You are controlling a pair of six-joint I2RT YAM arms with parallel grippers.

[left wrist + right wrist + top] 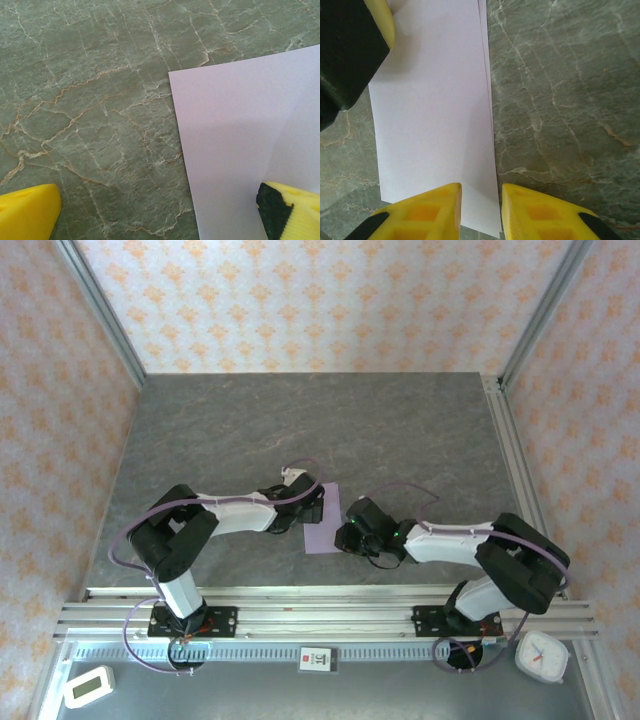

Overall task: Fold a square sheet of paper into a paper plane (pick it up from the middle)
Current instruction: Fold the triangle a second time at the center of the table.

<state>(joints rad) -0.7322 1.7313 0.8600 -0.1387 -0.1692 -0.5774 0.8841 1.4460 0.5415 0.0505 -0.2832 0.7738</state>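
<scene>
**Sheet flat between both tools, first fold judged in, next crease pending**

Top external: The lilac sheet [322, 523] lies flat on the marbled table [300, 420], near the front rail. The left gripper [306, 506] sits over its left side and the right gripper [347, 536] at its near right corner. There is no dart shape yet, so I judge the folding to be at an early stage.

Left wrist: You have the left jaws spread as wide as they go, holding nothing. One yellow finger [27, 212] is over bare table and the other [292, 212] is over the sheet. I cannot tell whether that second finger touches the paper. A faint crease line runs up the paper from it.

Right wrist: The right jaws are drawn to a slim gap and are not clamped on anything. The sheet's right edge runs down into that gap. The edge shows a doubled line, which I read as two layers. A left finger [350, 55] sits over the far corner.

Doing the step well:
- Use the left finger as a hold-down so the sheet cannot slide.
- Bring the right fingers low along the doubled edge and catch one layer only.
- Line the edges up before you press, because a thin sheet skews easily.
- Crease from the pinned end outward.
</scene>
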